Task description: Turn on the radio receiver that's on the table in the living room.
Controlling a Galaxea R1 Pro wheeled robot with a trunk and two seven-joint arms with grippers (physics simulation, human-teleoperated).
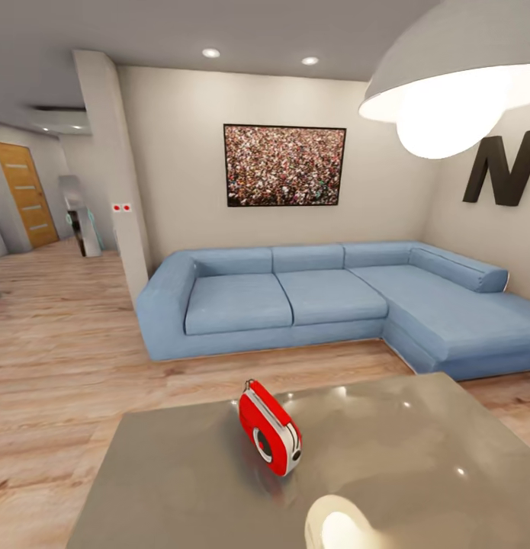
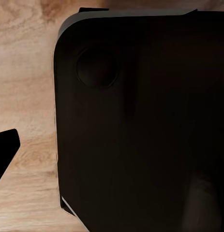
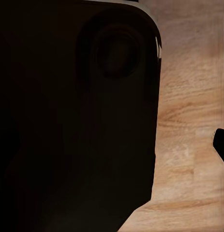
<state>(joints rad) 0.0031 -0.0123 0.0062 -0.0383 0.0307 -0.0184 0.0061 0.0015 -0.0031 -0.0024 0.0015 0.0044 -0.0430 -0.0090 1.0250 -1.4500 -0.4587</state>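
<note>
The red radio receiver (image 1: 269, 428) is seen in the head view standing upright on its edge on the glossy grey tabletop (image 1: 417, 465), somewhat left of the tabletop's middle and set back from its far edge, with its round dial turned toward the camera and its thin wire handle at the top. Bare tabletop is left on every side of the radio, most widely to the right; the reflection of the pendant lamp (image 1: 455, 84) is caught near the near edge. Beyond the far edge a strip of light wood plank floor (image 1: 59, 358) is left open before the light blue sectional sofa (image 1: 326, 301), above which a framed crowd picture (image 1: 284, 165) is hung on the beige wall. To the left the floor runs on toward a wooden door (image 1: 26, 194). In both wrist views a dark rounded body panel (image 2: 141, 125) is seen close up over plank floor; whether either end effector is open or closed cannot be told
</note>
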